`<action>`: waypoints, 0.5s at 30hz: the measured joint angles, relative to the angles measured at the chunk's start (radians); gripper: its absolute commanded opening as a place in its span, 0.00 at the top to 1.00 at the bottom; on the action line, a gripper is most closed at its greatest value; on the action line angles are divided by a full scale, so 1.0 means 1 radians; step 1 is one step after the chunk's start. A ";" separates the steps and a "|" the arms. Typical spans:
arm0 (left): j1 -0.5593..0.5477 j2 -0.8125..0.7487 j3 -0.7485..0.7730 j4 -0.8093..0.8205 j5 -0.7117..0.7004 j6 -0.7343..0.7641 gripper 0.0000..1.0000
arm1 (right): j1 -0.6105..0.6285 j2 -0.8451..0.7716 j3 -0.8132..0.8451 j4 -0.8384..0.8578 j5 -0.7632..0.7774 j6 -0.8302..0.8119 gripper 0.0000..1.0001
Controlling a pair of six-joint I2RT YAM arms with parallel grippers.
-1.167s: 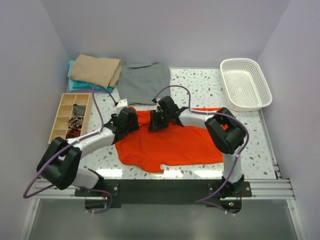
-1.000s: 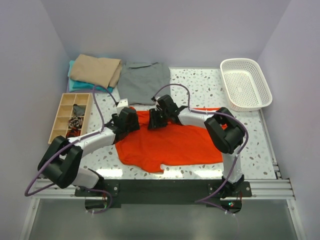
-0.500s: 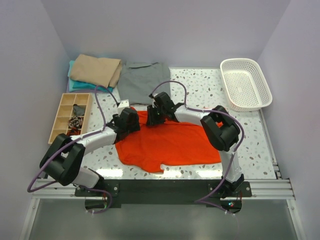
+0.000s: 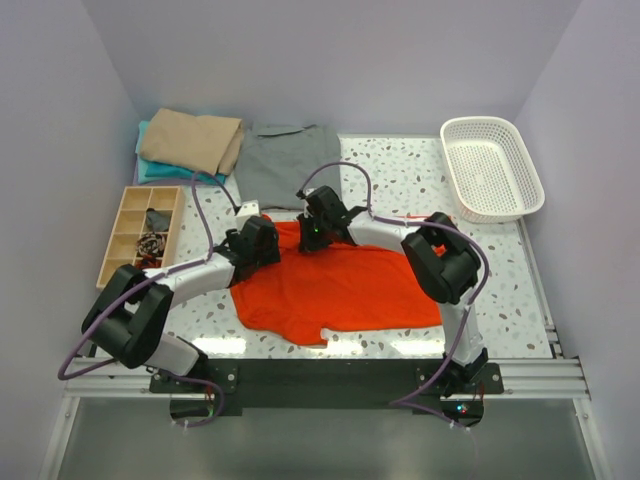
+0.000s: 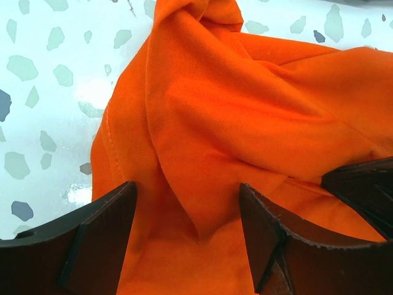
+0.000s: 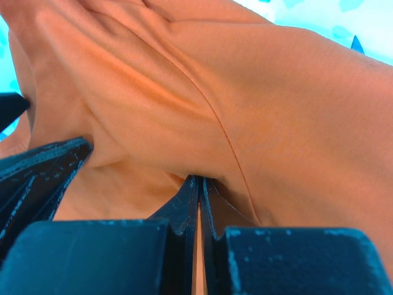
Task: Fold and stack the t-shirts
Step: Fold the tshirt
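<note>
While right gripper (image 6: 198, 187) pinches one orange t-shirt (image 4: 340, 290) | other t-shirts (image 4: 290, 160) (back-left): three

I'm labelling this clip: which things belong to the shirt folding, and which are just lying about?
Part of the job: orange-red t-shirt, grey t-shirt, folded tan t-shirt, teal t-shirt beneath it.
Just lying about: white mesh basket, wooden compartment tray.
</note>
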 measured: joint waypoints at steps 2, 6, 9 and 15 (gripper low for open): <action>0.000 0.000 0.000 0.000 0.000 0.000 0.28 | 0.002 -0.008 -0.001 -0.014 0.003 -0.015 0.98; 0.000 0.000 0.000 0.000 -0.001 0.002 0.28 | 0.006 -0.048 -0.005 -0.068 0.016 -0.050 0.96; 0.000 0.000 0.007 -0.001 -0.004 0.003 0.28 | 0.010 -0.104 -0.005 -0.115 0.019 -0.077 0.94; 0.000 0.001 0.026 -0.001 -0.013 0.011 0.27 | 0.012 -0.169 0.005 -0.192 0.014 -0.110 0.95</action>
